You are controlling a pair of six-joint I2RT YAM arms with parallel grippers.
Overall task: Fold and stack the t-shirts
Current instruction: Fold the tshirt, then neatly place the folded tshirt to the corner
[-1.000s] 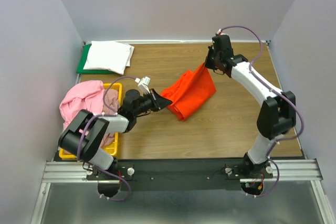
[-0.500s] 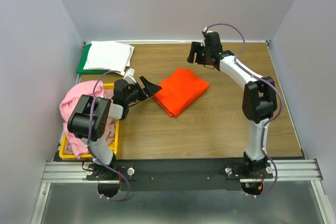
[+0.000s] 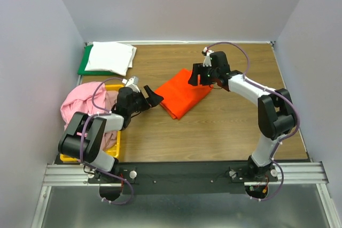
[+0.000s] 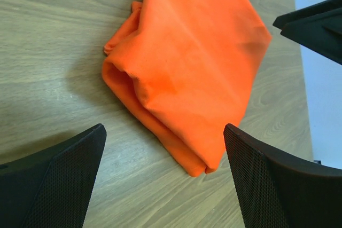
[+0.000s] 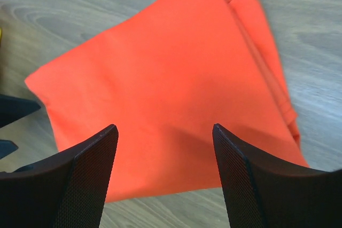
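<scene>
Top view: the folded orange t-shirt (image 3: pixel 183 93) lies flat on the table (image 3: pixel 224 126), its long axis running near-left to far-right; the left gripper (image 3: pixel 153 94) sits just beside its left end, the right gripper (image 3: pixel 195 76) over its far-right corner, both spread wide and holding nothing; the white t-shirt (image 3: pixel 109 57) lies well off to its far left. Left wrist view: the orange shirt's thick folded edge faces the splayed fingers. Right wrist view: fingers parted above its flat top; the left arm looks better placed to carry it toward the white one.
</scene>
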